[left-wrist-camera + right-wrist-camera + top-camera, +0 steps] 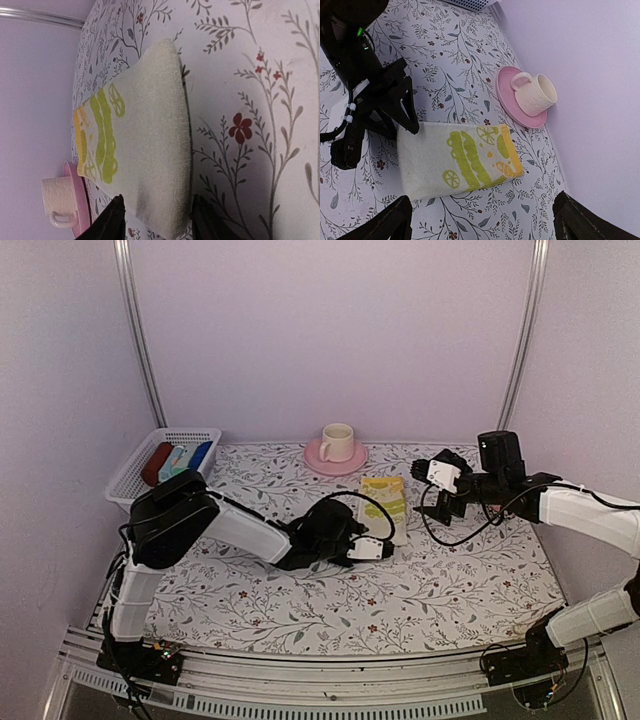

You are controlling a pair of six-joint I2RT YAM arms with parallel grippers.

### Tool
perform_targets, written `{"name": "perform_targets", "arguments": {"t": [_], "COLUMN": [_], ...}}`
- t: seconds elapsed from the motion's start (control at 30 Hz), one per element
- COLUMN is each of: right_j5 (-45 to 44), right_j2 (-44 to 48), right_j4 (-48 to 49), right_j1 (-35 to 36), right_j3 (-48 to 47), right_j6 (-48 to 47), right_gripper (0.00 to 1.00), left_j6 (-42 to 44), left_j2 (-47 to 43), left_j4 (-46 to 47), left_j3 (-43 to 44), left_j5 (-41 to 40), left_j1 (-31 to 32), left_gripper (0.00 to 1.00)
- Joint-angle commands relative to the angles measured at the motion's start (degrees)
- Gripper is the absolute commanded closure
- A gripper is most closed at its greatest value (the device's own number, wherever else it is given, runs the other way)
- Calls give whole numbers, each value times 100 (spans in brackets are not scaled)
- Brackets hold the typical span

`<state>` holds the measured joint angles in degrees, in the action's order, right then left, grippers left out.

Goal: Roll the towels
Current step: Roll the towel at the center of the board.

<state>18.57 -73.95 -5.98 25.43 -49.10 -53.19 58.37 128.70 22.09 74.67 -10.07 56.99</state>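
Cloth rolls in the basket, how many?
3, side by side in the white basket at the far left: dark red roll leftmost, pale blue roll in the middle, deep blue roll rightmost. Others could be hidden beneath.

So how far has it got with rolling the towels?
Barely started. The yellow towel lies flat in a strip, not rolled at all. In hand: the left arm has its jaws open astride the towel's near end. Left: the whole rolling. The right arm hovers beside, jaws open. No second towel shows.
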Motion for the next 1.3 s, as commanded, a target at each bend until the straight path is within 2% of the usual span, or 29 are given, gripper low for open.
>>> {"name": "perform_targets", "arguments": {"t": [0.0,0.13,0.4,0.63,0.93,1.1,1.27], "right_j5": [67,186,1104,1718,2219,2337,1911], "right_j2": [177,272,523,403,-105,-435,-798], "right_j4": [81,78,18,34,382,607,772], "right_j1": [-16,-39,-145,-144,-152,-146,-56], "right_j3": [90,216,713,1344,1786,1738,1579], "right_j6": [45,-129,-852,-2090,-2531,-2289,-1932], "right_gripper": [1,1,1,1,1,7,12], "left_j6": [-19,-134,-660,-1467,-2334,-2683,-2879], "left_j2": [392,466,198,-185,-578,-625,-508], "left_j4": [-914,-1181,-1796,-2777,-3063,-3058,-3377], "left_j3": [83,257,528,681,432,507,828], "left_j5": [-143,-48,563,1453,2276,3043,3706], "left_j1": [-7,-23,-94,-211,-367,-548,-690], "left_gripper": [58,69,100,100,96,95,94]}}
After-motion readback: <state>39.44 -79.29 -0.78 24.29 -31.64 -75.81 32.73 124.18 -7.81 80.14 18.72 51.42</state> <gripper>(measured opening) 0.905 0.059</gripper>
